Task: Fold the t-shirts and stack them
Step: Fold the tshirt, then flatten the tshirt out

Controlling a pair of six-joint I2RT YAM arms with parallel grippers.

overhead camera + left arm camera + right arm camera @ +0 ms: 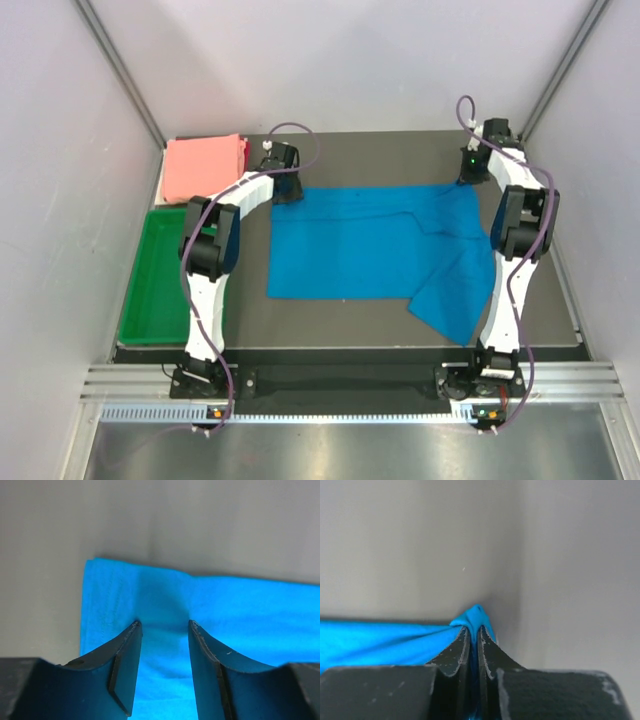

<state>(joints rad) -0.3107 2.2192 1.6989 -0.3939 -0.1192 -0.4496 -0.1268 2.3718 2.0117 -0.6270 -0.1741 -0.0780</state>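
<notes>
The bright blue t-shirt (370, 245) lies spread across the dark table, one flap folded askew at its front right. My left gripper (287, 193) hangs over its back left corner. In the left wrist view that gripper (164, 624) is open, with the blue cloth (240, 615) beneath and between the fingers. My right gripper (470, 180) is at the shirt's back right corner. The right wrist view shows it (474, 629) shut on a pinched peak of the blue cloth (380, 640). The salmon pink t-shirt (203, 165) lies folded at the back left.
A green plastic tray (150, 290) sits at the table's left edge, just in front of the pink shirt. Pale walls enclose the table at the back and on both sides.
</notes>
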